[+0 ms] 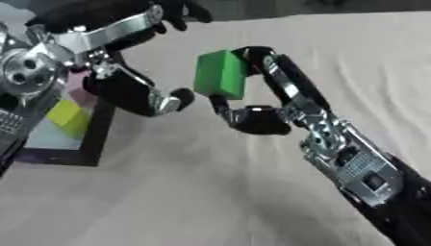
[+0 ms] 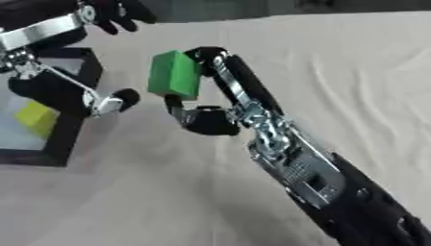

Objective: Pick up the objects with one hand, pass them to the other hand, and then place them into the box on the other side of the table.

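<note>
right hand comes in from about 5 o'clock and holds a green block pinched between its long fingers on the block's right face and its thumb curled in from below. the block is lifted clear of the beige cloth-covered table, near the middle of the view and slightly toward 11 o'clock.

left hand reaches in from 10 o'clock. its fingers are spread wide, with one fingertip just beside the block's lower left corner, apart from it as far as i can tell, and the upper fingers up near 12 o'clock. it holds nothing.

at 9 o'clock sits the black-rimmed box, partly hidden behind the left arm. a yellow block lies inside it, with something pink beside that.

this looks like the handover step: the pick is done, the pass is about to happen. next, the left hand would need to close around the block's free left side, and only once it has hold should the right hand let go. after that, the box is close by at 9 o'clock for the drop.
</note>
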Tool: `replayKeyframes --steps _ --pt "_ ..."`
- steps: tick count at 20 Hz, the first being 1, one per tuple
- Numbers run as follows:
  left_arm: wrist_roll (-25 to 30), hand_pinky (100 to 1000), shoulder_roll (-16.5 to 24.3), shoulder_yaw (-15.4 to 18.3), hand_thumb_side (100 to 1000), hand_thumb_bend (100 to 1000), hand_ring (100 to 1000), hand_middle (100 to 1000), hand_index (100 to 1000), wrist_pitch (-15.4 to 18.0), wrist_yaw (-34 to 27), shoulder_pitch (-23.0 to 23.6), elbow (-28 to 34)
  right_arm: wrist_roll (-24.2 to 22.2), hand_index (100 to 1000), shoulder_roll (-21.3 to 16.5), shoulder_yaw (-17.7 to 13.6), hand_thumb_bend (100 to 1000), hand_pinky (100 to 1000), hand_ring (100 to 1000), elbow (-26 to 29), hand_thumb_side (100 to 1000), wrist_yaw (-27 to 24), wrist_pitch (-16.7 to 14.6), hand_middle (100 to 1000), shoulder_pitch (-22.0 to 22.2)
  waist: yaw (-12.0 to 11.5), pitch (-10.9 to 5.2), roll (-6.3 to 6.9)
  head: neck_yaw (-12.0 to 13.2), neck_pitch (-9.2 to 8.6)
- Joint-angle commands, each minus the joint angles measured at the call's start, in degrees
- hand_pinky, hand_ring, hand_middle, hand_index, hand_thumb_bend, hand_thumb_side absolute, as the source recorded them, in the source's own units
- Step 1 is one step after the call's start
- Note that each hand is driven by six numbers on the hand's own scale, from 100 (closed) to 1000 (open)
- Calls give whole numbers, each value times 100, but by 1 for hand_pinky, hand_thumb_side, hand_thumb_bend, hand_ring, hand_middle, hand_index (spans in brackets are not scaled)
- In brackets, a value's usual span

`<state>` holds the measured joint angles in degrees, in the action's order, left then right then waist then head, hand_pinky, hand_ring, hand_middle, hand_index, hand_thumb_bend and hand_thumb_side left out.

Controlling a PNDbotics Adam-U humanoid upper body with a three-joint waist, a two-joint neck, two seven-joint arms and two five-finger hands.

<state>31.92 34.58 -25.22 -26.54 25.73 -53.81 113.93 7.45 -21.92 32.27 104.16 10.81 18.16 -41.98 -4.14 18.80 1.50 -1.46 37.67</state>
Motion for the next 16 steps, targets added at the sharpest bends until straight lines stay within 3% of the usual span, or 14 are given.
replayKeyframes --steps 1,16 --pt "-9 843 -31 -6 110 340 859 899 927 -119 13 -118 66 -127 536 -24 -8 100 788 688 70 100 82 -15 605 -124 13 -280 68 42 -3" --pt "267 836 -175 -66 175 325 854 898 926 -402 6 -38 66 -102 536 37 -22 100 788 690 240 100 232 -96 604 -203 12 -273 41 235 17"
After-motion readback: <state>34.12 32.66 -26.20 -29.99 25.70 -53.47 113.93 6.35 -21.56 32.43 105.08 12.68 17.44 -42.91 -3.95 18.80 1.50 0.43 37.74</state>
